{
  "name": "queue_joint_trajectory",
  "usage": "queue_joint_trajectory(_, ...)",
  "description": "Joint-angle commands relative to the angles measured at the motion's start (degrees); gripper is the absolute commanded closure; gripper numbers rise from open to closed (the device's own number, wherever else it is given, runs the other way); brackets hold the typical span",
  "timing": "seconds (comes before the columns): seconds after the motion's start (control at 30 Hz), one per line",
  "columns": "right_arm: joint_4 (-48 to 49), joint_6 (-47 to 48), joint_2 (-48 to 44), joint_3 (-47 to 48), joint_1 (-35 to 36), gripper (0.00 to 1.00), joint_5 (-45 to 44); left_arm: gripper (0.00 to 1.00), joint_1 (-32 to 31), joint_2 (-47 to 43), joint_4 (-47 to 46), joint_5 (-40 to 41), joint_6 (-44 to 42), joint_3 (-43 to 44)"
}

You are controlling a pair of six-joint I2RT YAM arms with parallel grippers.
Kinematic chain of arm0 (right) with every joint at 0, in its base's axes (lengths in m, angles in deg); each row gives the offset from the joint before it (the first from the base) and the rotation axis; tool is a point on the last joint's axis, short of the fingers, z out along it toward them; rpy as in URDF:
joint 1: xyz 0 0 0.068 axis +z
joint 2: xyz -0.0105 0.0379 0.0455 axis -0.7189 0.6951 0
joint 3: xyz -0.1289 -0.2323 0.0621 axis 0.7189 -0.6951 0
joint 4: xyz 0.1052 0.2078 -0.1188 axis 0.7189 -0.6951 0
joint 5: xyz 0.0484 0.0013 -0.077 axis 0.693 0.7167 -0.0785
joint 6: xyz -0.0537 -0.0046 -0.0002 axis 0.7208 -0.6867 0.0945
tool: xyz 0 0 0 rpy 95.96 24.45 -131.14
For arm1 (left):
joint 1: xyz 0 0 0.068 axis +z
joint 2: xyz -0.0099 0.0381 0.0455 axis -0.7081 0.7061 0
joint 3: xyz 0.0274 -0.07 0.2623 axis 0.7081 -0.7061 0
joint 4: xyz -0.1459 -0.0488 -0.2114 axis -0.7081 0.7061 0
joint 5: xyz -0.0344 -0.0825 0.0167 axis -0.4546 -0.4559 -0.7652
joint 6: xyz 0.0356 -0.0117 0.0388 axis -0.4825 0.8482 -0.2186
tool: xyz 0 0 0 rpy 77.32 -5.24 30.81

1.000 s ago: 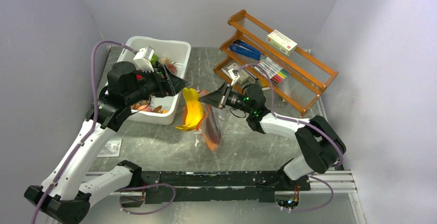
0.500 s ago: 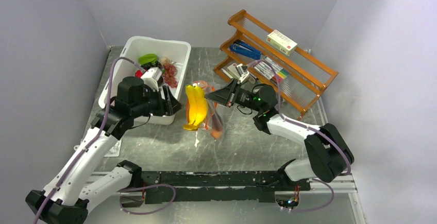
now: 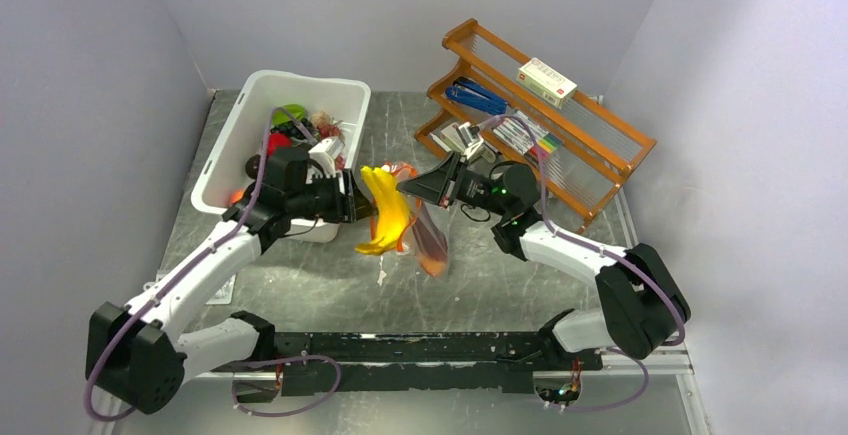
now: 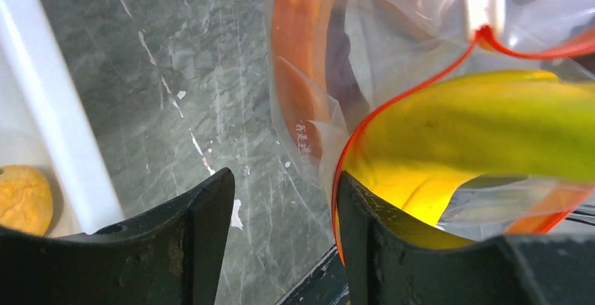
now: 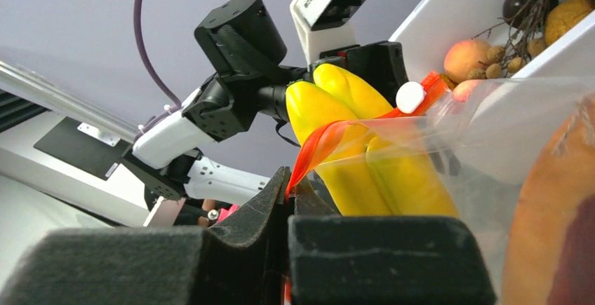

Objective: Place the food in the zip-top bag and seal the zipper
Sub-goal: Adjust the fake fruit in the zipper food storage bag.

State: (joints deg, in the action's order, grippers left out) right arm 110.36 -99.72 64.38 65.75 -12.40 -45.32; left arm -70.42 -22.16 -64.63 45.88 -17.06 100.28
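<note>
The right arm's fingers (image 5: 256,221) are pressed together on the orange-red zipper (image 5: 326,142) at one end of the mouth of the zip-top bag (image 3: 428,240). They hold the bag off the tabletop (image 4: 140,95), over its middle. The white slider tab (image 4: 484,7) sits on the strip near the yellow banana bunch (image 4: 477,123). The bunch stands in the bag's mouth with its lower part behind the clear plastic and its top above the strip. The dark red-brown, orange-rimmed slab (image 5: 554,214) lies lower in the bag.

The left arm's fingers (image 4: 189,242) stand apart, with bare tabletop and an edge of the bag showing between them. The banana bunch and the zipper are just past the tip of one finger, but I cannot tell if they touch it.

A white bin (image 3: 340,90) with more toy food, including an orange round fruit (image 4: 24,196), sits toward the far left corner, right beside the left arm. A wooden rack (image 3: 600,170) stands toward the far right corner.
</note>
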Motion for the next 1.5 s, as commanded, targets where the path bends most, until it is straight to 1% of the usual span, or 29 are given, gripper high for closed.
queue_joint_trajectory(0.0,-0.84,1.84,-0.77,2.3,0.65,1.0,-0.26,0.47,-0.32,3.09,-10.16,-5.02,1.59,-2.3)
queue_joint_trajectory(0.17,0.23,1.66,1.07,1.61,1.62,1.0,-0.52,0.48,-0.32,5.38,-20.32,-7.0,5.59,-5.73)
queue_joint_trajectory(0.23,1.46,1.02,2.09,1.26,1.68,1.0,-0.42,0.5,-0.32,7.37,-23.35,-8.67,6.62,-5.94)
queue_joint_trajectory(0.27,2.18,0.58,2.39,1.07,1.77,1.0,-0.38,0.5,-0.36,8.17,-23.98,-9.11,6.92,-5.7)
queue_joint_trajectory(0.33,2.54,0.21,2.87,1.05,1.83,1.0,-0.31,0.52,-0.52,9.26,-24.02,-7.37,6.5,-5.46)
queue_joint_trajectory(0.4,1.88,0.7,2.98,1.33,1.92,1.0,-0.41,0.55,-0.74,10.03,-24.71,-5.91,6.38,-5.58)
queue_joint_trajectory(0.57,0.46,1.63,3.12,1.86,1.87,1.0,-0.74,0.57,-1.49,11.58,-29.35,-8.51,7.44,-6.51)
queue_joint_trajectory(0.7,-1.1,2.27,3.11,2.17,1.87,1.0,-0.74,0.86,-2.19,12.53,-28.55,-9.06,7.08,-7.03)
queue_joint_trajectory(0.73,-3.84,3.17,2.88,2.52,1.9,1.0,-0.87,0.92,-2.21,12.07,-27.85,-9.0,6.56,-7.14)
queue_joint_trajectory(0.77,-7.73,4.79,2.39,3.07,1.86,1.0,-1.2,0.93,-2.18,10.87,-26.46,-8.15,5.99,-7.05)
queue_joint_trajectory(0.8,-13.18,7.17,1.77,3.93,1.79,1.0,-2.01,0.93,-2.2,9.33,-24.0,-6.69,5.27,-6.54)
queue_joint_trajectory(0.83,-20.58,10.58,0.94,5.01,1.81,1.0,-4.45,0.93,-2.13,7.51,-20.71,-4.17,4.09,-5.62)
queue_joint_trajectory(0.87,-28.1,15.36,0.15,6.14,1.79,1.0,-7.19,0.93,-2.16,5.62,-16.2,-0.98,3.02,-4.07)
queue_joint_trajectory(0.93,-40.39,21.64,-1.62,8.43,1.77,1.0,-14.18,0.93,-2.17,1.66,-6.43,5.85,1.04,-0.22)
queue_joint_trajectory(1.0,-48.46,24.73,-2.52,10.13,1.81,1.0,-20.54,0.93,-2.17,-2.0,-2.12,9.88,0.79,3.41)
queue_joint_trajectory(1.03,-50.82,25.46,-2.7,10.81,1.82,1.0,-22.5,0.93,-2.17,-3.33,-1.57,10.22,1.07,4.87)
queue_joint_trajectory(1.1,-52.23,26.08,-2.43,12.6,1.79,0.97,-23.0,0.93,-2.17,-4.29,-2.57,8.38,2.34,6.81)
queue_joint_trajectory(1.2,-53.12,26.56,-1.03,15.57,1.85,0.95,-21.41,0.93,-2.22,-1.61,-4.69,2.33,4.75,7.42)
queue_joint_trajectory(1.23,-53.57,26.92,-0.52,16.35,1.85,0.97,-20.94,0.93,-2.23,-0.47,-4.96,1.17,4.86,7.47)
queue_joint_trajectory(1.27,-53.88,27.23,-0.18,16.93,1.8,1.0,-20.44,0.93,-2.24,0.47,-4.28,0.86,4.22,7.81)
queue_joint_trajectory(1.3,-53.71,27.52,-0.16,17.14,1.77,1.0,-19.88,0.93,-2.23,1.08,-3.05,1.03,2.99,8.12)
queue_joint_trajectory(1.33,-52.65,27.86,-0.49,16.89,1.72,1.0,-18.83,0.89,-2.25,1.11,-1.69,1.77,1.68,8.09)
queue_joint_trajectory(1.4,-46.2,25.94,-2.08,14.67,1.01,1.0,-13.69,0.71,-2.25,-0.37,-0.7,3.65,0.23,6.67)
queue_joint_trajectory(1.43,-42.65,24.59,-2.84,13.49,0.59,1.0,-11.29,0.66,-2.19,-1.46,-0.23,4.34,-0.11,6.03)
queue_joint_trajectory(1.47,-40.08,23.69,-3.48,12.97,0.34,1.0,-9.28,0.64,-2.24,-3.09,0.69,5.42,-0.45,5.7)
